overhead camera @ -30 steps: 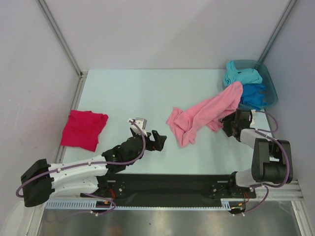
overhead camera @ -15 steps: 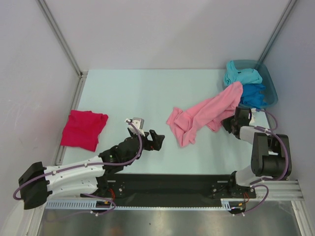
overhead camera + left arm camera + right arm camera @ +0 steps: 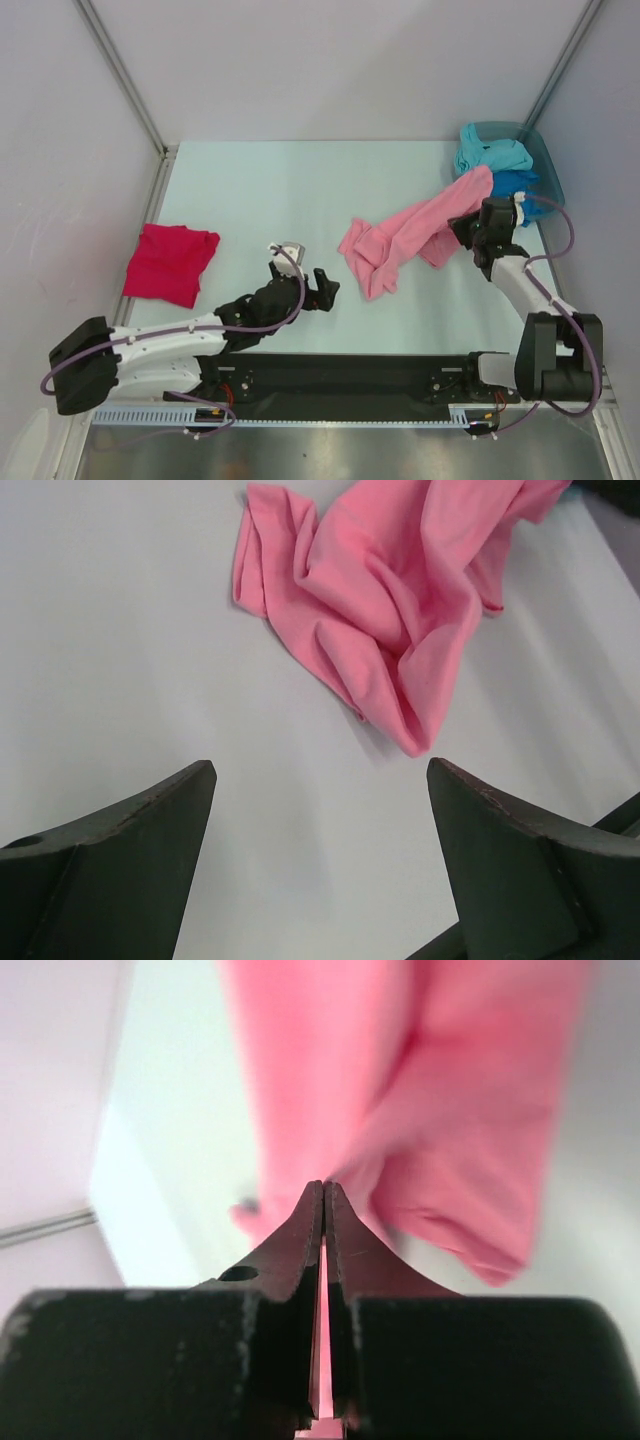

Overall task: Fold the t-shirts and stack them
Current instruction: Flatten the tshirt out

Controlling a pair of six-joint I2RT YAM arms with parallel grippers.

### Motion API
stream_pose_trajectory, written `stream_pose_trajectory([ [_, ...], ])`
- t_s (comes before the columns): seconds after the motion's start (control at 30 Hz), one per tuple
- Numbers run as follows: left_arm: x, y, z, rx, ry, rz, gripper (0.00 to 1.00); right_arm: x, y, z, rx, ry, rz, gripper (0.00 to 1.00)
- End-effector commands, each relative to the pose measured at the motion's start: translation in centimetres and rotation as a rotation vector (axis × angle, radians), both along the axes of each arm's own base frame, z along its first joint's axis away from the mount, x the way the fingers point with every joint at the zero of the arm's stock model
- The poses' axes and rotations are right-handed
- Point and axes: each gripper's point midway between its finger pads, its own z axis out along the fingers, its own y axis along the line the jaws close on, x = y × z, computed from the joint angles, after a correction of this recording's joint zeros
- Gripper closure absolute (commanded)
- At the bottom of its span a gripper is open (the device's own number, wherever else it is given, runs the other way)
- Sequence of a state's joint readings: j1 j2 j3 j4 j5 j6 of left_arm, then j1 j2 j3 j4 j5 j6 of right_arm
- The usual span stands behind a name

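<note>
Pink t-shirt (image 3: 405, 232) clamped in right end effector (image 3: 324, 1188); left end effector (image 3: 320, 770) spread apart, shirt lying ahead, untouched.

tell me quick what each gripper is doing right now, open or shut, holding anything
left gripper: open, holding nothing, above bare table short of the pink t-shirt
right gripper: shut on the pink t-shirt

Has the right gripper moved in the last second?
Yes. The right gripper has shifted toward the teal tub, shut on the pink t-shirt.
</note>
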State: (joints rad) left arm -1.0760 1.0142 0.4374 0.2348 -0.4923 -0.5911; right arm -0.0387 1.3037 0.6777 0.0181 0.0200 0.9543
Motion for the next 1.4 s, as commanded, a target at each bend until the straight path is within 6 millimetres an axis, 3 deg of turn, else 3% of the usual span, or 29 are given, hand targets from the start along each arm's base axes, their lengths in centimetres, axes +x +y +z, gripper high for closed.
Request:
stream_pose_trajectory([
  [0.0,-0.2,-2.0,-1.3,-0.017,0.063,-0.046,0.07,1.2,1.3,6.9,-0.060,-0.145,0.057,1.00],
  [0.2,-0.8,-4.1,-3.5,-0.023,0.134,-0.090,0.08,1.5,4.5,14.5,-0.102,-0.292,0.148,1.00],
  [0.4,-1.1,-5.0,-3.6,-0.017,0.137,-0.114,0.08,2.9,6.2,19.4,-0.137,-0.379,0.177,1.00],
  [0.57,-1.4,-4.9,-3.6,-0.014,0.137,-0.119,0.08,5.4,6.6,23.2,-0.151,-0.437,0.165,1.00],
  [0.7,-1.6,-4.8,-3.6,-0.016,0.138,-0.119,0.08,7.8,6.3,27.8,-0.158,-0.501,0.148,1.00],
  [0.73,-1.7,-4.8,-3.6,-0.017,0.136,-0.121,0.08,8.5,6.4,27.6,-0.159,-0.486,0.150,1.00],
  [0.77,-1.8,-4.8,-3.7,-0.015,0.139,-0.123,0.08,8.7,6.2,30.3,-0.160,-0.537,0.141,1.00],
  [0.83,-1.9,-4.7,-3.8,-0.014,0.140,-0.119,0.08,9.0,6.3,32.1,-0.164,-0.560,0.148,1.00],
  [0.87,-1.9,-4.6,-3.8,-0.014,0.140,-0.119,0.08,9.3,6.3,34.1,-0.168,-0.595,0.148,1.00],
  [0.97,-1.9,-4.6,-4.1,-0.013,0.142,-0.117,0.08,9.3,6.8,36.5,-0.177,-0.625,0.173,1.00],
  [1.0,-2.0,-4.7,-3.9,-0.019,0.140,-0.120,0.08,8.7,7.1,38.6,-0.170,-0.670,0.191,1.00],
  [1.2,-2.0,-5.5,-4.2,-0.016,0.146,-0.134,0.08,6.8,8.5,42.8,-0.091,-0.801,0.284,1.00],
  [1.37,-2.0,-6.0,-3.9,-0.018,0.139,-0.139,0.08,5.4,8.5,46.6,-0.045,-0.944,0.322,1.00],
])
